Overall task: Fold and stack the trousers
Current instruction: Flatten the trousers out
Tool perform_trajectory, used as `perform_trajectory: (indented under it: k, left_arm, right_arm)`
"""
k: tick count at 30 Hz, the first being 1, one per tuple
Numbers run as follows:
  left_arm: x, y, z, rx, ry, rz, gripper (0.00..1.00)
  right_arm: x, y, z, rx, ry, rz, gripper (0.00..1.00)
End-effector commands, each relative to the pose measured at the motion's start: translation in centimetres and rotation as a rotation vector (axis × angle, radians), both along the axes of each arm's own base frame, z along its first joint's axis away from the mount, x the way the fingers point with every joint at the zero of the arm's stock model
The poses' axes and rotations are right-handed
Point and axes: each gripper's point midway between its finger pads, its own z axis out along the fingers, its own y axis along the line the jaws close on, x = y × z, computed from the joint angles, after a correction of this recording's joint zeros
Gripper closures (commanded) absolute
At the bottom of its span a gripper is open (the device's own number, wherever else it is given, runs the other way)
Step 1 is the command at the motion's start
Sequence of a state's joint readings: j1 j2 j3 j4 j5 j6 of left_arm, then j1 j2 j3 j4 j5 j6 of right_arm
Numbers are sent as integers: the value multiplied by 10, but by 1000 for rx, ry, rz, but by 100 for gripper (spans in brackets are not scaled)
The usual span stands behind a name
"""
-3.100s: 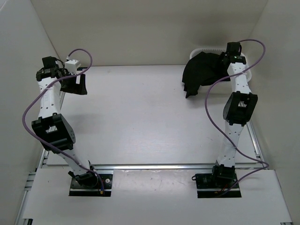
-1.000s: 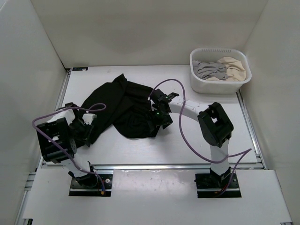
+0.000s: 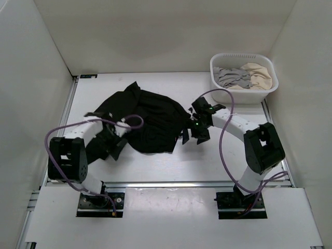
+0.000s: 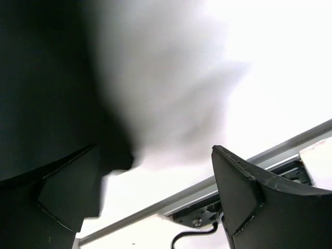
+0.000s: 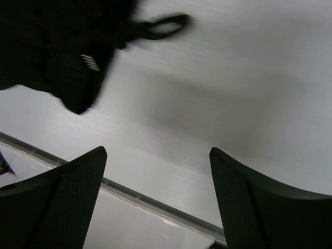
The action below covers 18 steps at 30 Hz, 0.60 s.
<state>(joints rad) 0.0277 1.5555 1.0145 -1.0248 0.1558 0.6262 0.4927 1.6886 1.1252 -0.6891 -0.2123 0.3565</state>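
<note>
The black trousers [image 3: 150,116] lie in a crumpled heap on the left-middle of the table, one part trailing toward the near left. My left gripper [image 3: 114,147] hangs open at the heap's near-left edge. In the left wrist view its gripper [image 4: 155,150] holds nothing, and black fabric [image 4: 46,83] fills the left side. My right gripper [image 3: 192,137] is open just off the heap's right edge. In the right wrist view that gripper [image 5: 157,151] is over bare table, with the trousers [image 5: 52,46] and a small fabric loop [image 5: 161,25] at the upper left.
A white basket [image 3: 216,87] at the back right holds a grey garment [image 3: 231,78] and a beige garment [image 3: 258,74]. A metal rail [image 3: 171,183] runs along the table's near edge. White walls close in the left, back and right sides.
The trousers went from the basket to the table. Over the last second the right gripper opened and moved right, off the cloth, whose right edge spread right. The left gripper shifted right.
</note>
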Motion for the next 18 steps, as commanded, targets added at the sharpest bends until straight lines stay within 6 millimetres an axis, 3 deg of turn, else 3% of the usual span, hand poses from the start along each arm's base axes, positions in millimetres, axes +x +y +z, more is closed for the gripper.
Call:
perform_trajectory:
  k: [1,2,6,7,9,12,15,18]
  left_arm:
    - [-15,-5,-14,152,-70,-119,0]
    - [1,0,-14,190,-143,-88,0]
    - [10,12,-7,263,-208,18,0]
    - [14,15,-4,281,-228,59,0]
    - [18,20,4,310,-265,83,0]
    - [3,22,-10,316,-221,55,0]
    - [-18,15,-34,274,-142,25,0]
    - [-29,23,-48,311,-129,-1,0]
  right_arm:
    - [19,54,22,94,-93,49,14]
    - [28,59,21,64,-88,50,13]
    - [35,84,10,121,-39,85,13]
    - [38,99,7,123,-48,125,14]
    - [33,104,1,92,-9,163,15]
    - [22,110,-25,54,87,183,19]
    - [18,103,-30,17,111,177,20]
    - [11,99,-37,5,144,200,22]
